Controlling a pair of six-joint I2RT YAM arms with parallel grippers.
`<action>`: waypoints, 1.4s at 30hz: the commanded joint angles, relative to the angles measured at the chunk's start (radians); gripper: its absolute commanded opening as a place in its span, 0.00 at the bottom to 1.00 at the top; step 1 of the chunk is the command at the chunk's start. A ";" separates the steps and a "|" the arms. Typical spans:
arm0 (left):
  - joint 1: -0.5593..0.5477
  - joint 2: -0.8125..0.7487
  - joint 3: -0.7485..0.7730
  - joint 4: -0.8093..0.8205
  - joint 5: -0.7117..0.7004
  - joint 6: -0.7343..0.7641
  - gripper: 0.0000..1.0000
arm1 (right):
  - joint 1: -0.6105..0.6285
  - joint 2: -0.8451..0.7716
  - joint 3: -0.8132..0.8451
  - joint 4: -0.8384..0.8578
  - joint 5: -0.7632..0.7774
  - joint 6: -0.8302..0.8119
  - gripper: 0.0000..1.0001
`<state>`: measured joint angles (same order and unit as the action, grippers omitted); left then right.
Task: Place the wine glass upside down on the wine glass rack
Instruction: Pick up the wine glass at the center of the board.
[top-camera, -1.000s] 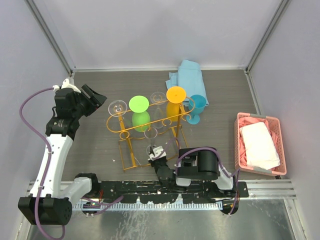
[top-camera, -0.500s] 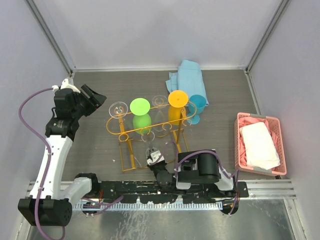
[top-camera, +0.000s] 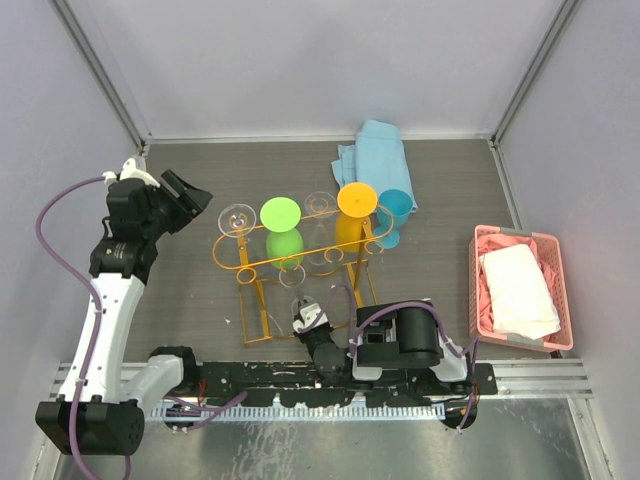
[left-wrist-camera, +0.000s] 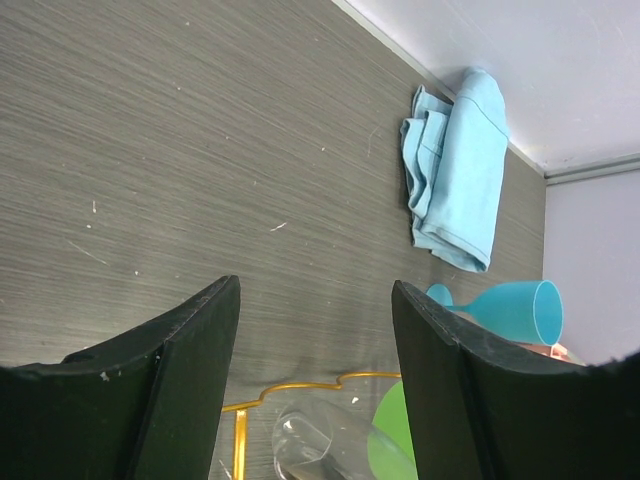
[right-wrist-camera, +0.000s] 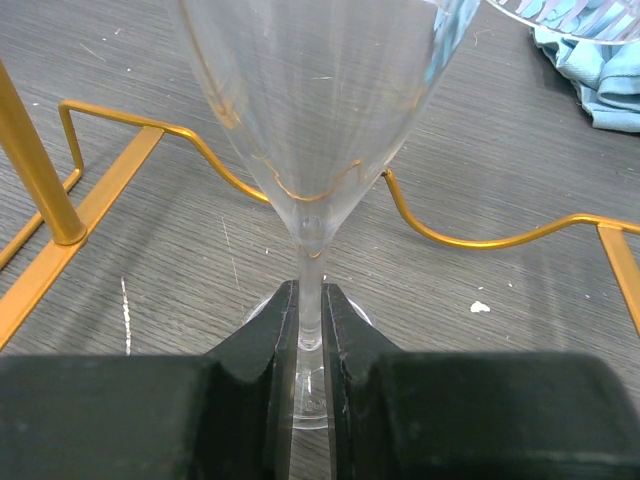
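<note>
Right gripper (right-wrist-camera: 310, 335) pinched narrow on stem of wine glass (right-wrist-camera: 320, 120); glass stood upright, bowl up, just in front of wine glass rack (right-wrist-camera: 470, 238) base wire; foot seemingly on table (right-wrist-camera: 120, 40), view too tight to be sure; left gripper (left-wrist-camera: 312, 320) wide, empty, off rack's left end; risk: slick thin stem could twist in pads (right-wrist-camera: 262, 340) during inversion; bowl could clip wire or hung green glass (top-camera: 279, 211); glass clear, tall tapered bowl

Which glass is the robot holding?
The clear wine glass standing upright, stem pinched in the right gripper; the green glass and orange glass hang on the rack.
</note>
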<state>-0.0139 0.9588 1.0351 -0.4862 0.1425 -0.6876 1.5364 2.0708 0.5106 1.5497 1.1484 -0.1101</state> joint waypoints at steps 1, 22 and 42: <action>-0.005 -0.023 0.000 0.052 -0.012 0.022 0.64 | 0.016 -0.030 -0.018 0.152 0.021 0.006 0.01; -0.005 -0.017 -0.015 0.064 -0.017 0.028 0.64 | 0.004 -0.074 -0.001 0.154 0.005 -0.020 0.01; -0.006 -0.010 -0.009 0.064 -0.017 0.026 0.64 | 0.007 -0.148 -0.036 0.153 -0.001 0.003 0.01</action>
<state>-0.0143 0.9581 1.0183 -0.4828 0.1421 -0.6827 1.5364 1.9869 0.4889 1.5471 1.1442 -0.1127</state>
